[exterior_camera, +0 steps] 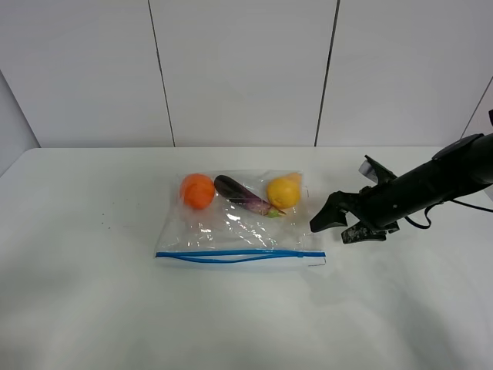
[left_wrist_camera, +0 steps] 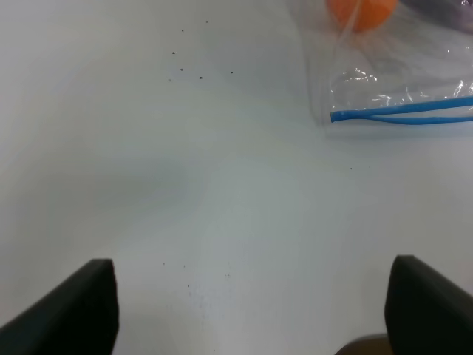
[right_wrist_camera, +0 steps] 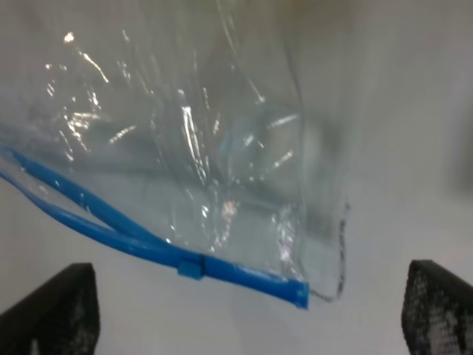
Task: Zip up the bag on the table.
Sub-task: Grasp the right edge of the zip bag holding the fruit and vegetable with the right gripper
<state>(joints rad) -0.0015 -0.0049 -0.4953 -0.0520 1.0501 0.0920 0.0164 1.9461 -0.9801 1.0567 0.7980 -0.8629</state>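
The clear plastic bag (exterior_camera: pixel 239 223) lies flat in the middle of the white table (exterior_camera: pixel 92 293). Inside it are an orange (exterior_camera: pixel 197 190), a purple eggplant (exterior_camera: pixel 245 196) and a yellow pear (exterior_camera: pixel 283 191). Its blue zip strip (exterior_camera: pixel 239 255) runs along the near edge, and the two blue lines gape apart. My right gripper (exterior_camera: pixel 333 229) is open, just right of the bag's right corner. The right wrist view shows that corner and a blue slider (right_wrist_camera: pixel 191 266) ahead of the open gripper (right_wrist_camera: pixel 244 314). My left gripper (left_wrist_camera: pixel 251 299) is open over bare table, with the bag's left corner (left_wrist_camera: pixel 332 115) ahead.
A white panelled wall (exterior_camera: pixel 246 69) stands behind the table. Small dark specks (left_wrist_camera: pixel 188 66) dot the tabletop left of the bag. The left arm is outside the exterior high view.
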